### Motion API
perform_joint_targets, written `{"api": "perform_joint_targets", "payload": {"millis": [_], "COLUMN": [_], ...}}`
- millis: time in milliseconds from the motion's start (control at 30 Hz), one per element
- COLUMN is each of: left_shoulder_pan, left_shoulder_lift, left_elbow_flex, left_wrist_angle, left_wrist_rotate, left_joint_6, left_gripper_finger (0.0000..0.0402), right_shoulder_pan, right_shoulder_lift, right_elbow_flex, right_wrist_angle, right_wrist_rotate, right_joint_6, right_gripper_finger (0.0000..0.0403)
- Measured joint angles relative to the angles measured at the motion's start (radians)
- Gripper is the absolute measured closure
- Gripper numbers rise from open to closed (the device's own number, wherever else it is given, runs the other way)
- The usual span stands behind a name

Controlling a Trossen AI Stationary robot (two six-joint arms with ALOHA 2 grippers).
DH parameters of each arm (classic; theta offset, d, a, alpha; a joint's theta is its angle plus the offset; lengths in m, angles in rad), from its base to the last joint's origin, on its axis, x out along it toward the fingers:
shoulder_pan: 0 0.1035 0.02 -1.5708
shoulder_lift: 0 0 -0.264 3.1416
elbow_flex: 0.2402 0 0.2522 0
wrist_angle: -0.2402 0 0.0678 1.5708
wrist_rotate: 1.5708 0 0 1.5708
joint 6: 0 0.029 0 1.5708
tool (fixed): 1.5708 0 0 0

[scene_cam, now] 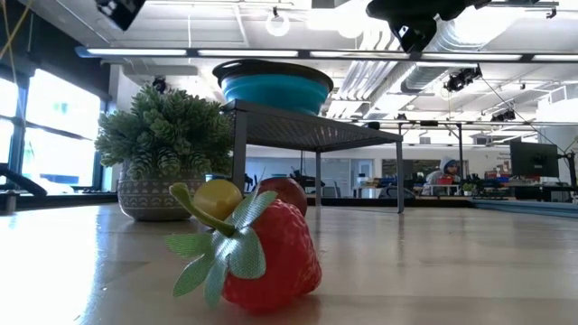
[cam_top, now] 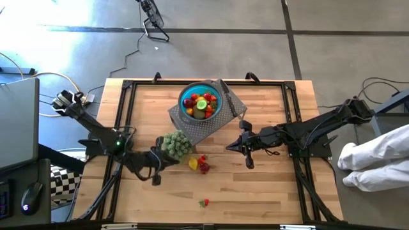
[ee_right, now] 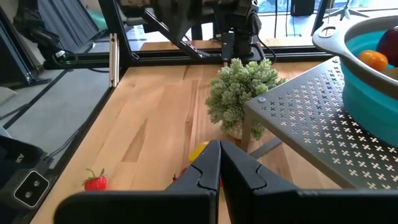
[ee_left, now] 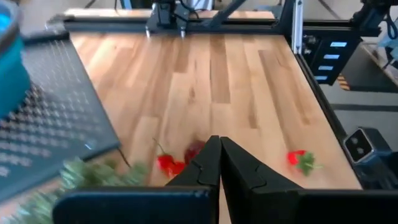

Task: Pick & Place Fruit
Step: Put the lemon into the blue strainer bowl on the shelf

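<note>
1. Your left pincer [cam_top: 155, 174] sits clenched and empty at the lower left of centre in the high view. Your right pincer [cam_top: 238, 144], also clenched and empty, is right of centre. You would need to spread one before any grasp, or it will only shove the fruit.
2. Most fruit is already in the blue bowl [cam_top: 200, 101] on the perforated metal stand [cam_top: 208, 121] at upper centre. A small cluster [cam_top: 199, 163] lies on the counter between the two pincers, and one strawberry [cam_top: 204, 203] sits alone near the bottom edge.
3. These pieces are small and rounded; I judge a glancing touch could roll them, and the lone strawberry might go off the near edge.
4. The potted plant [cam_top: 176, 145] stands just beside the cluster; a left-arm reach could knock it.
5. A knife [cam_top: 231, 102] rests on the stand just beside the bowl; a careless drop-off could dislodge it.
6. The counter [cam_top: 268, 191] is pale wood planks in a black frame. Beyond it is grey floor with cables, and white-clad legs [cam_top: 377, 160] at the right edge.
</note>
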Motion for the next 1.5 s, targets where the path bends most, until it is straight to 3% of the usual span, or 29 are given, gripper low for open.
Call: {"api": "perform_joint_targets", "payload": {"millis": [333,533,667,900,1167,1400,1500], "left_shoulder_pan": [-0.092,-0.092,-0.092,-0.092,-0.092,-0.092,-0.092], "left_shoulder_lift": [0.118,0.149,0.168,0.17,0.188,0.297,0.362], "left_elbow_flex": [0.0,0.0,0.0,0.001,0.002,0.02,0.071], "left_wrist_angle": [0.002,0.003,0.038,0.151,0.239,0.25,0.256], "left_wrist_rotate": [-0.086,-0.091,-0.162,-0.261,-0.336,-0.425,-0.435], "left_joint_6": [-0.221,-0.252,-0.257,-0.258,-0.368,-0.518,-0.566], "left_gripper_finger": [0.0397,0.0397,0.0397,0.0397,0.0397,0.04,0.0401], "right_shoulder_pan": [0.0,0.019,0.033,0.03,0.031,0.031,0.03], "right_shoulder_lift": [-0.009,-0.135,-0.213,-0.318,-0.477,-0.559,-0.563], "right_elbow_flex": [0.0,0.0,0.0,-0.049,-0.295,-0.477,-0.499], "right_wrist_angle": [-0.007,-0.167,-0.229,-0.269,-0.015,0.335,0.379], "right_wrist_rotate": [-0.008,0.023,0.044,-0.034,-0.059,-0.063,-0.06], "right_joint_6": [-0.019,-0.035,-0.093,-0.238,-0.24,-0.261,-0.293], "right_gripper_finger": [0.04,0.04,0.04,0.04,0.04,0.04,0.04]}}
